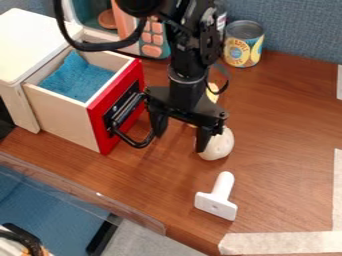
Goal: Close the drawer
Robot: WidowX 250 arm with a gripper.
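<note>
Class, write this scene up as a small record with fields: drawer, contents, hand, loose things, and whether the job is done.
drawer: pulled open, red front, black handle
contents: blue cloth
hand: open, beside the handle; contact unclear
round white thing: partly behind the hand
T-shaped white thing: lying on the table
can: upright, at the back
job done: no, drawer not yet closed

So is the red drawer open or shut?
Open. The drawer sticks out from its white box, and from above you can see the blue cloth inside.
</note>
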